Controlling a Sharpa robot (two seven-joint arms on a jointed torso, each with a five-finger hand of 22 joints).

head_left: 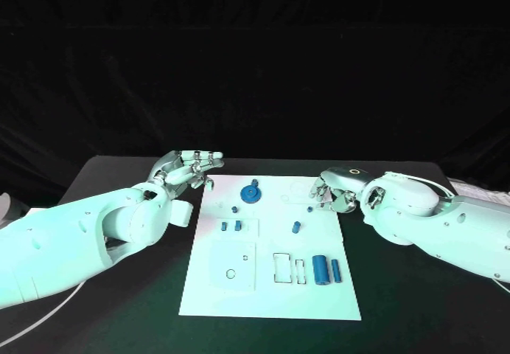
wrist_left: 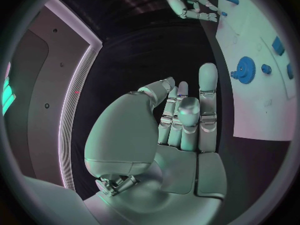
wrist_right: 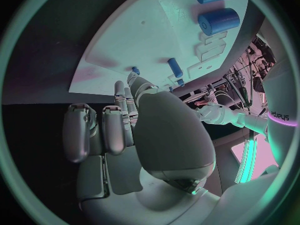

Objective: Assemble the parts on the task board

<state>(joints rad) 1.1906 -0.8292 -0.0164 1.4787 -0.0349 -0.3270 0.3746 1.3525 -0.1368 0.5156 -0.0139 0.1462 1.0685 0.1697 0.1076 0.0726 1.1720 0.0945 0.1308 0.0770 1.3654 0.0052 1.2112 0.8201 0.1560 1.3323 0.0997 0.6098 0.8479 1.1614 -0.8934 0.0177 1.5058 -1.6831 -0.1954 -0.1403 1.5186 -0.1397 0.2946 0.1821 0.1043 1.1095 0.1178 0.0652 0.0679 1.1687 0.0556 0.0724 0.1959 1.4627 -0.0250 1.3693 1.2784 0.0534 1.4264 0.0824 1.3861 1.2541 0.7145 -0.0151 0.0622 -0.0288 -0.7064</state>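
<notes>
The white task board (head_left: 271,254) lies mid-table. A blue gear (head_left: 250,194) sits near its far edge, also seen as the gear (wrist_left: 244,69) in the left wrist view. Small blue pieces (head_left: 232,226) and a peg (head_left: 296,226) lie mid-board. Two blue cylinders (head_left: 327,270) lie near the right edge; the right wrist view shows these cylinders (wrist_right: 219,20) too. My left hand (head_left: 191,168) hovers off the board's far left corner, fingers (wrist_left: 181,117) curled in, holding nothing. My right hand (head_left: 334,193) is at the board's far right edge, fingers (wrist_right: 115,127) curled, nothing visible in them.
Rectangular slots (head_left: 289,267) and a small oval hole (head_left: 231,273) are cut in the board's near half. Black table (head_left: 127,169) surrounds the board on all sides. White cables (head_left: 473,190) lie at the far right.
</notes>
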